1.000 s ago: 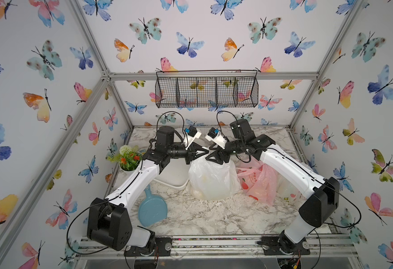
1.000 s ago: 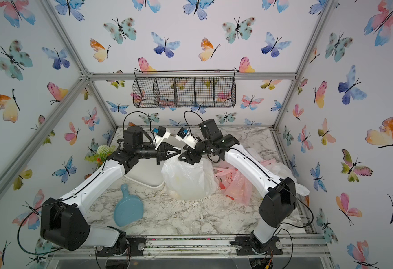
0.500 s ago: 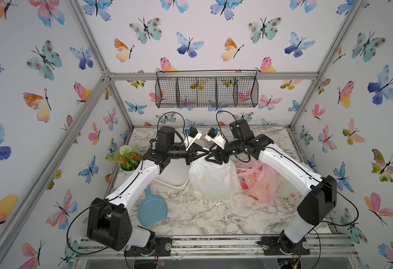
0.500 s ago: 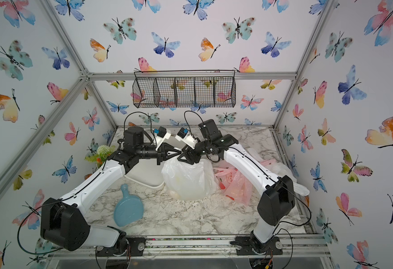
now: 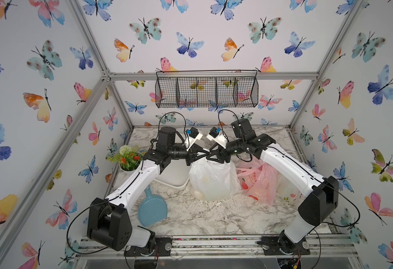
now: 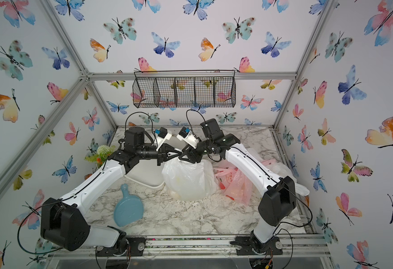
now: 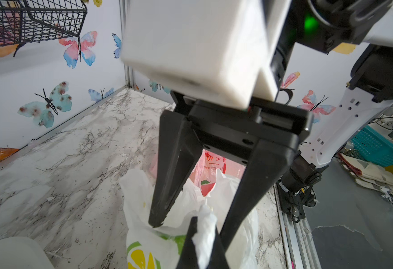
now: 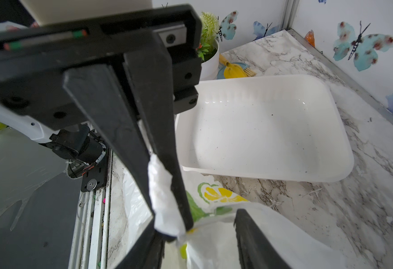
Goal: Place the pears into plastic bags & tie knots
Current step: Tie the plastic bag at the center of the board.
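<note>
Your lemon-print bag (image 5: 211, 179) stands bulging in the middle of the marble table (image 5: 214, 216). Pale rounded shapes that look like pears (image 5: 197, 192) show through its thin wall low on the near side; you cannot count them. One handle (image 8: 164, 198) of this bag is twisted into a white strand and rises from the bag's top.

Your left gripper (image 8: 171, 219) is clamped tight on that strand, which runs up between its two black fingers. Your right gripper (image 7: 189, 230) meets it tip to tip above the bag, with its jaws spread apart on either side of the strand and the left fingertips. They grip nothing.

The pink bag (image 5: 258, 184) with red fruit prints lies crumpled just beside the lemon bag, on the robot's right and partly under the right arm. A third pale bag (image 5: 288, 191) sits beyond it, mostly hidden by that arm. The white tray (image 8: 272, 172) lies on the lemon bag's other side, close to it. The potted flowers (image 5: 129, 160) stand farther left, and a blue paddle-shaped dish (image 5: 152, 209) lies nearer the front. A wire basket (image 5: 206, 92) hangs on the back wall.
</note>
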